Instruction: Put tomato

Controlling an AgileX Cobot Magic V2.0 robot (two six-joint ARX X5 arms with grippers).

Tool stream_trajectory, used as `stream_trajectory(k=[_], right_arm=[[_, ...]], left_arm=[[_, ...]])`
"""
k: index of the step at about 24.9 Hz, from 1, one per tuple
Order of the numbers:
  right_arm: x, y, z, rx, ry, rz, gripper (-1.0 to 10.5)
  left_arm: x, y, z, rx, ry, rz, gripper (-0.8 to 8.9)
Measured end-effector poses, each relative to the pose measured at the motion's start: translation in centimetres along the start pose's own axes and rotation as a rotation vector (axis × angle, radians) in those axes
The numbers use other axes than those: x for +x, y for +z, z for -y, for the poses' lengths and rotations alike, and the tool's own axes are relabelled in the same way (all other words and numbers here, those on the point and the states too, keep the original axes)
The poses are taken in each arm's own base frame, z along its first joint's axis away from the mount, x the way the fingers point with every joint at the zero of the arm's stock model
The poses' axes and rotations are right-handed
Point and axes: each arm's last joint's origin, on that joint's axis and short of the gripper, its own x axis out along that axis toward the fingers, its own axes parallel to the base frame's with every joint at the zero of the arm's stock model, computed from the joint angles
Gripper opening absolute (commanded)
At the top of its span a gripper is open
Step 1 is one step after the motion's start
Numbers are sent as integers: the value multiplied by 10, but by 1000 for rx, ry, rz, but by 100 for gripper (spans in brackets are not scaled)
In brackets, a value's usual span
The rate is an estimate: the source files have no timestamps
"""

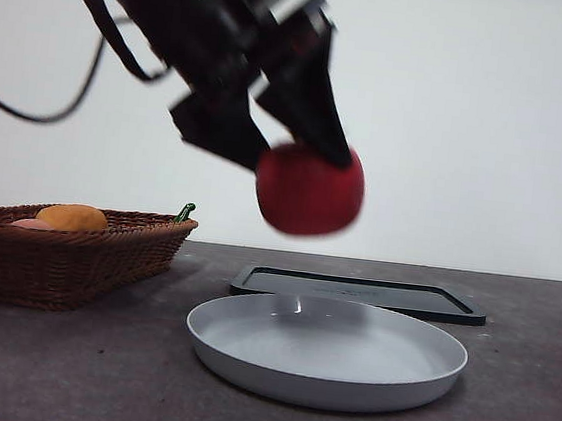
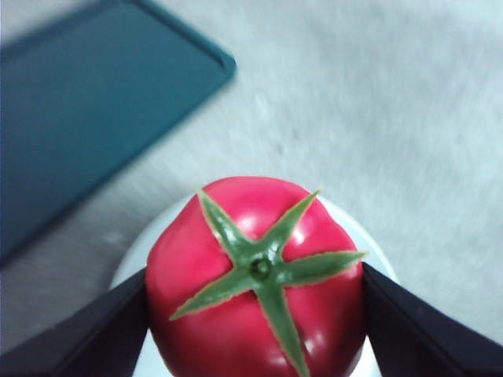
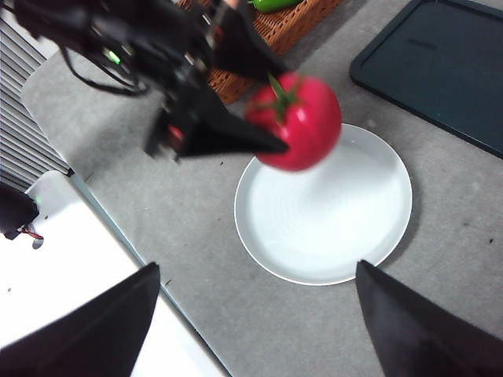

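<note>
left tool (image 2: 255, 314) clamps tomato (image 2: 255, 279) | over white plate (image 2: 137, 255) | dark tray (image 2: 86, 118) beside

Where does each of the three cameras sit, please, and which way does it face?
Front view: low, at table height, looking level across the plate; the left claw carries the tomato in from above.
Left wrist view: on the left arm, looking down past its own jaws at the tomato over the plate.
Right wrist view: on the right arm, high, looking down; its own jaws stand wide apart.
Shared: all three show tomato and plate.
</note>
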Motion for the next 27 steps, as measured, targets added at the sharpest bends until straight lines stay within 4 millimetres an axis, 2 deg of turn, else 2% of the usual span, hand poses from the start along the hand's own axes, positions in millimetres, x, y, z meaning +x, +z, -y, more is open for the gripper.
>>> stream_trajectory(k=[4,8,15,19,27], right_arm=[[0,0,0,1,0,-2,396],[0,0,0,1,0,-2,397],[0,0,0,2,0,-3,397],[0,0,0,2,0,-3,397],[0,0,0,2,0,-3,397]], left_arm=[[33,-17,1,-2,-10,-89,331],[53,-31,1,-11,-23,-157,331],[55,-30,0,-8,-21,-149,354],[55,-30,0,-9,-21,-152,542],[55,-31,1,-33,-21,-167,545]])
